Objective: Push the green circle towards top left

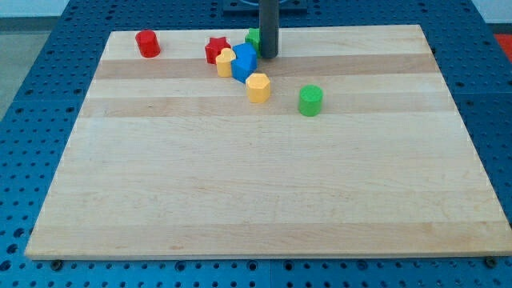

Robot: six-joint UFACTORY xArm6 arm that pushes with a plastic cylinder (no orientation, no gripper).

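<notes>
The green circle (310,100) is a short green cylinder right of the board's upper middle, standing alone. My tip (269,55) is the lower end of a dark rod coming down from the view's top, near the top edge. It stands up and to the left of the green circle, well apart from it. The tip is right next to a second green block (253,37), partly hidden behind the rod, and just right of a blue block (244,62).
A cluster sits near the top: a red star (215,49), a yellow block (225,62), the blue block, and a yellow-orange hexagonal block (258,87) below it. A red cylinder (147,43) stands at the top left. The wooden board (240,192) lies on blue pegboard.
</notes>
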